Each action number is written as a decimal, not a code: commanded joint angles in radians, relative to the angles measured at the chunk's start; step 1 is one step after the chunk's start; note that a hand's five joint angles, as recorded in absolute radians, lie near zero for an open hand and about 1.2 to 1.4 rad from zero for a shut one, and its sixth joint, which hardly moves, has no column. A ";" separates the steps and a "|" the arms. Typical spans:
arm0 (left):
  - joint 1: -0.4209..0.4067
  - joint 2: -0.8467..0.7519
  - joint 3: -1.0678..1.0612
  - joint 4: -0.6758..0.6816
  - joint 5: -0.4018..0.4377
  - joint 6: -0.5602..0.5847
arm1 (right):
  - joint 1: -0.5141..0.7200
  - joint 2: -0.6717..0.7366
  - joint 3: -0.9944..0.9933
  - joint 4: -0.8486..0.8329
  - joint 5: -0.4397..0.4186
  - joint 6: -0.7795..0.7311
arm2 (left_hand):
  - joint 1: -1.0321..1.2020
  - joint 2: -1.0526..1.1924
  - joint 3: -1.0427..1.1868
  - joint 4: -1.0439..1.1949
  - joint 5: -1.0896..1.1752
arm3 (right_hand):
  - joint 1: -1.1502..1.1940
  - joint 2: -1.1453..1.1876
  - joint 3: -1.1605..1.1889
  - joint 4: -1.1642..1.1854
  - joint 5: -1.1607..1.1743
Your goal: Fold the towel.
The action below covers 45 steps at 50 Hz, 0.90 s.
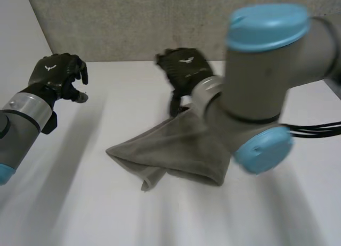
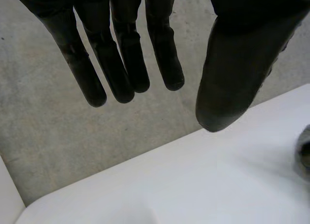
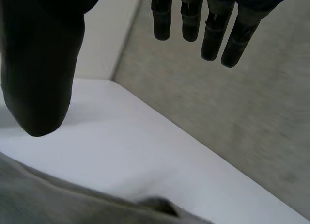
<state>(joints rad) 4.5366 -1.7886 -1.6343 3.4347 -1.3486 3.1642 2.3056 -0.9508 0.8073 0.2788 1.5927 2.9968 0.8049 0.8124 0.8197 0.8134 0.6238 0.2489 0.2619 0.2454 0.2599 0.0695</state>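
Looking at a plain white tabletop (image 1: 80, 203) backed by a speckled grey wall panel (image 1: 133, 22), with the chunky grey right arm with light-blue caps (image 1: 266, 70) stretched in over the right side. Next down, a rumpled grey cloth towel (image 1: 170, 147), lying loosely doubled-up around the middle of the tabletop, far end hidden behind that arm's wrist. Then the black right hand (image 1: 186, 70) near the far edge just past the towel, spread open and gripping nothing, and the black left hand (image 1: 56, 75) up by the far left corner, well apart from the towel, fingers (image 2: 121, 64) half-curled, thumb out, also empty.
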 commanded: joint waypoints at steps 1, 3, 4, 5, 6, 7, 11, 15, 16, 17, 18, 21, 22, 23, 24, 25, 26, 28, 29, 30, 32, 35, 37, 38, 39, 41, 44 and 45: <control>-0.068 -0.021 -0.013 -0.002 0.008 0.008 | -0.179 -0.118 0.232 -0.018 -0.100 0.001 | -0.223 -0.231 -0.238 -0.232 -0.217 | -0.070 -0.083 -0.067 -0.081 -0.065; -0.089 -0.037 -0.013 -0.002 0.011 0.013 | -0.215 -0.141 0.286 -0.026 -0.134 0.001 | -0.323 -0.331 -0.338 -0.332 -0.317 | -0.067 -0.080 -0.064 -0.078 -0.062; -0.111 -0.057 -0.013 -0.002 0.014 0.016 | -0.247 -0.163 0.343 -0.041 -0.164 0.001 | -0.400 -0.407 -0.415 -0.408 -0.393 | -0.055 -0.068 -0.052 -0.066 -0.051; -0.111 -0.057 -0.013 -0.002 0.014 0.016 | -0.247 -0.163 0.343 -0.041 -0.165 0.001 | -0.401 -0.408 -0.415 -0.409 -0.394 | -0.055 -0.068 -0.052 -0.066 -0.050; -0.129 -0.076 -0.012 -0.002 0.013 0.017 | -0.271 -0.181 0.395 -0.061 -0.192 -0.001 | -0.447 -0.455 -0.462 -0.456 -0.440 | -0.052 -0.065 -0.049 -0.063 -0.048; -0.145 -0.098 -0.010 0.000 0.013 0.019 | -0.291 -0.192 0.438 -0.082 -0.212 -0.001 | -0.462 -0.470 -0.477 -0.471 -0.455 | -0.049 -0.062 -0.046 -0.060 -0.045; -0.174 -0.153 -0.004 0.001 0.013 0.030 | -0.330 -0.204 0.523 -0.139 -0.251 -0.001 | -0.462 -0.470 -0.477 -0.471 -0.456 | -0.032 -0.045 -0.028 -0.043 -0.027; -0.197 -0.222 0.011 -0.002 0.013 0.051 | -0.360 -0.206 0.590 -0.208 -0.269 -0.007 | -0.462 -0.470 -0.477 -0.471 -0.456 | -0.029 -0.042 -0.025 -0.040 -0.024; -0.200 -0.254 0.017 -0.002 0.013 0.066 | -0.359 -0.204 0.596 -0.213 -0.267 -0.018 | -0.459 -0.467 -0.474 -0.468 -0.453 | -0.029 -0.042 -0.025 -0.040 -0.024; -0.200 -0.255 0.018 -0.002 0.013 0.066 | -0.359 -0.200 0.601 -0.214 -0.267 -0.033 | -0.459 -0.467 -0.474 -0.468 -0.453 | -0.029 -0.042 -0.025 -0.040 -0.024; -0.203 -0.277 0.019 -0.002 0.013 0.079 | -0.359 -0.200 0.601 -0.214 -0.267 -0.033 | -0.453 -0.461 -0.468 -0.462 -0.447 | -0.029 -0.042 -0.025 -0.040 -0.024; -0.205 -0.316 0.019 -0.002 0.013 0.102 | -0.354 -0.195 0.606 -0.217 -0.260 -0.068 | -0.436 -0.443 -0.451 -0.444 -0.429 | -0.029 -0.042 -0.025 -0.040 -0.024; -0.205 -0.331 0.021 0.000 0.011 0.111 | -0.351 -0.192 0.606 -0.217 -0.260 -0.085 | -0.433 -0.440 -0.448 -0.441 -0.426 | -0.029 -0.042 -0.025 -0.040 -0.024; -0.205 -0.331 0.021 0.000 0.011 0.111 | -0.351 -0.192 0.606 -0.217 -0.260 -0.085 | -0.433 -0.440 -0.448 -0.441 -0.426 | -0.029 -0.042 -0.025 -0.040 -0.024; -0.205 -0.345 0.024 0.000 0.009 0.118 | -0.350 -0.191 0.604 -0.219 -0.267 -0.099 | -0.430 -0.437 -0.445 -0.438 -0.423 | -0.029 -0.042 -0.025 -0.040 -0.024; -0.205 -0.345 0.024 0.000 0.009 0.119 | -0.347 -0.186 0.601 -0.220 -0.267 -0.108 | -0.430 -0.437 -0.445 -0.438 -0.423 | -0.026 -0.039 -0.023 -0.037 -0.021; -0.205 -0.357 0.028 0.000 0.005 0.125 | -0.347 -0.186 0.601 -0.220 -0.267 -0.108 | -0.421 -0.429 -0.436 -0.430 -0.415 | -0.026 -0.039 -0.022 -0.037 -0.021; -0.205 -0.370 0.036 0.000 0.002 0.132 | -0.339 -0.177 0.590 -0.219 -0.267 -0.118 | -0.403 -0.411 -0.418 -0.412 -0.397 | -0.026 -0.039 -0.022 -0.037 -0.021; -0.205 -0.377 0.044 -0.002 0.000 0.138 | -0.331 -0.163 0.581 -0.220 -0.269 -0.122 | -0.386 -0.394 -0.401 -0.395 -0.379 | -0.023 -0.036 -0.020 -0.034 -0.018; -0.205 -0.386 0.053 -0.003 -0.001 0.143 | -0.321 -0.151 0.566 -0.222 -0.269 -0.130 | -0.371 -0.379 -0.386 -0.380 -0.365 | -0.020 -0.033 -0.017 -0.031 -0.015; -0.205 -0.394 0.060 -0.006 -0.003 0.148 | -0.305 -0.129 0.535 -0.222 -0.272 -0.137 | -0.357 -0.364 -0.371 -0.365 -0.350 | -0.008 -0.021 -0.005 -0.019 -0.004; -0.203 -0.402 0.071 -0.009 -0.004 0.148 | -0.264 -0.062 0.447 -0.220 -0.287 -0.151 | -0.319 -0.326 -0.333 -0.327 -0.312 | 0.073 0.060 0.077 0.062 0.078; -0.202 -0.402 0.073 -0.009 -0.004 0.148 | -0.239 -0.023 0.386 -0.216 -0.290 -0.154 | -0.304 -0.311 -0.319 -0.312 -0.297 | 0.133 0.120 0.136 0.122 0.137; -0.200 -0.402 0.073 -0.011 -0.004 0.148 | -0.220 0.016 0.322 -0.210 -0.295 -0.156 | -0.286 -0.294 -0.301 -0.295 -0.280 | 0.176 0.163 0.180 0.165 0.181; -0.200 -0.402 0.073 -0.011 -0.004 0.148 | -0.219 0.017 0.322 -0.210 -0.295 -0.156 | -0.286 -0.294 -0.301 -0.295 -0.279 | 0.177 0.164 0.180 0.166 0.181; -0.199 -0.400 0.070 -0.012 -0.004 0.148 | -0.193 0.119 0.175 -0.178 -0.297 -0.159 | -0.210 -0.218 -0.225 -0.219 -0.204 | 0.256 0.243 0.259 0.245 0.260; -0.198 -0.396 0.064 -0.012 -0.004 0.148 | -0.170 0.243 0.001 -0.103 -0.298 -0.161 | -0.125 -0.133 -0.140 -0.133 -0.118 | 0.294 0.281 0.297 0.283 0.299; -0.198 -0.396 0.064 -0.012 -0.004 0.148 | -0.170 0.244 0.000 -0.102 -0.298 -0.161 | -0.125 -0.132 -0.139 -0.133 -0.118 | 0.294 0.281 0.298 0.283 0.299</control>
<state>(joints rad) 4.3366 -2.1908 -1.5629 3.4232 -1.3532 3.3131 2.0981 -0.8735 1.0447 0.0939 1.2980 2.8380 0.6234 0.6208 0.6165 0.6156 0.4426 0.5030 0.5002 0.5057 0.5034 0.3379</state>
